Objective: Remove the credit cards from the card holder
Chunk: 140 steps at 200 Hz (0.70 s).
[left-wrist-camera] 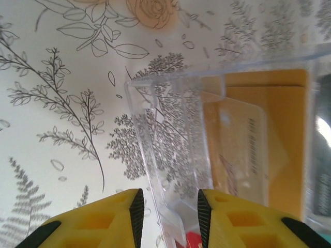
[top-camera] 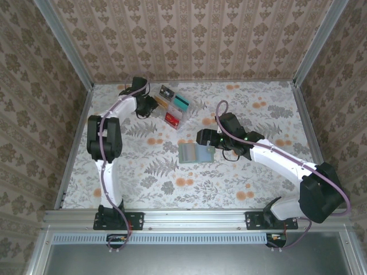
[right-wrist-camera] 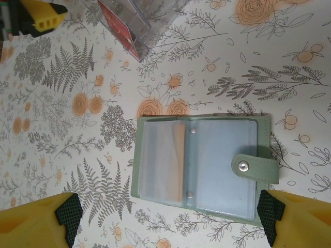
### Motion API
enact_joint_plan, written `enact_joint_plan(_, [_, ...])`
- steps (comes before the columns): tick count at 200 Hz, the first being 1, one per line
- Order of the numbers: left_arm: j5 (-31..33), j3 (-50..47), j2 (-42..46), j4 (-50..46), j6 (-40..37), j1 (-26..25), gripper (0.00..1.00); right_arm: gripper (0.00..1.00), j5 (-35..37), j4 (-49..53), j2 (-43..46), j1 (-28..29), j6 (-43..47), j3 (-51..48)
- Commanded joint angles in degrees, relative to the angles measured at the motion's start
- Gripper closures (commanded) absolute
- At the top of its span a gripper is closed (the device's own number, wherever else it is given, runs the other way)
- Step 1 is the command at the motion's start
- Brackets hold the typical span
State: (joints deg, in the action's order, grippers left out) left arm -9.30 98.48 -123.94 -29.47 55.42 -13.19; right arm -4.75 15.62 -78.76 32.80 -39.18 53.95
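Observation:
The card holder (right-wrist-camera: 217, 170) lies open and flat on the floral table, grey-green with clear blue-grey sleeves and a snap tab (right-wrist-camera: 253, 165). One tan-orange credit card (right-wrist-camera: 178, 163) sits inside its left sleeve. My right gripper (right-wrist-camera: 170, 219) hangs above the holder (top-camera: 195, 153), open wide, its pads (right-wrist-camera: 70, 217) outside both ends. Over at the clear tray, my left gripper (left-wrist-camera: 168, 212) is open, its pads astride the tray wall (left-wrist-camera: 155, 170) without touching it. Tan-orange cards (left-wrist-camera: 253, 150) lie in the tray compartment beside it.
The clear plastic tray (top-camera: 175, 106) with colourful cards stands at the back, left of centre, and the left gripper (top-camera: 153, 106) is at its left side. Its red card (right-wrist-camera: 121, 28) lies near the holder's far side. Metal frame rails edge the table.

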Motion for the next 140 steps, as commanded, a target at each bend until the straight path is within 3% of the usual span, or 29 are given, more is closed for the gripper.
enact_joint_plan(1, [-0.3,3.7,-3.1,-2.6,-1.4,0.2,0.65,0.09,-0.2,0.2,-0.5,0.3,-0.2,1.7])
enact_joint_plan(140, [4.1,11.5,-10.7,-12.5,-6.2,-0.7,0.83,0.09,0.0,0.3,-0.5,0.3,-0.4,1.5])
